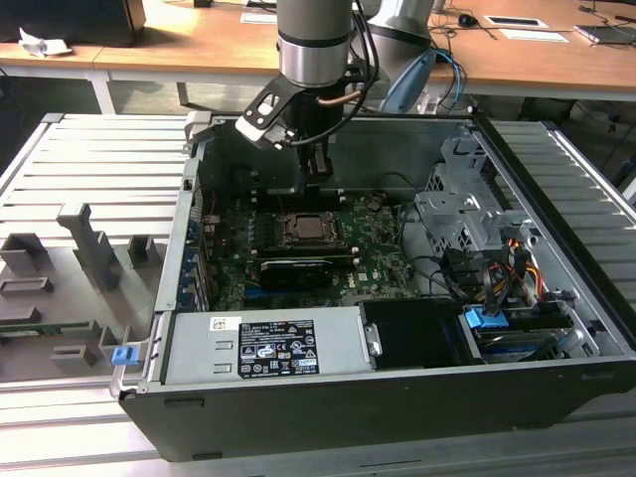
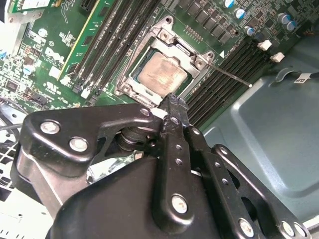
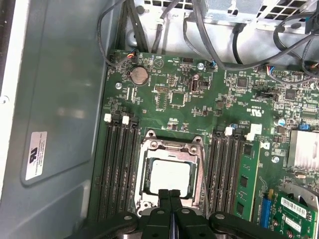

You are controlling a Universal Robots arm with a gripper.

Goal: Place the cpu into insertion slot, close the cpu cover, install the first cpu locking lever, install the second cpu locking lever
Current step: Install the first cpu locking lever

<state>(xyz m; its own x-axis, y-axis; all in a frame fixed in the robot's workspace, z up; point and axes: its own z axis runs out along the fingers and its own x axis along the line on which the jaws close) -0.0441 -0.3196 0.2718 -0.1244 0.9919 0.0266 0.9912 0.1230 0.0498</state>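
Silvery-tan metal of the cpu (image 3: 170, 175) faces up from inside the insertion slot (image 1: 309, 229), which sits just above the middle of the exterior view, on the green motherboard (image 1: 373, 263) of an open computer case (image 1: 397, 397). The chip lies flat. Being square, it has no long axis of its own, and its edges run in line with the black memory slots (image 3: 119, 169) that flank the socket on both sides.

The cpu cover (image 3: 173, 148), a grey frame plate with a window, appears to lie down over the chip, so the first two steps look done.

In the second wrist view a thin locking lever (image 2: 232, 76) reaches out from a corner of the socket and crosses the neighbouring memory slots. It seems to stand raised and not latched. Its long axis runs slantwise away from the socket toward the bare case floor. The step in hand is judged to be the first lever.

The tool (image 3: 169, 195) hangs from the arm (image 1: 316, 45) close over the socket's edge, its two black fingers pressed together with nothing between them. Latching a lever would call for those closed tips to bear on the thin rod without slipping off, pressing it down and tucking it under its catch.
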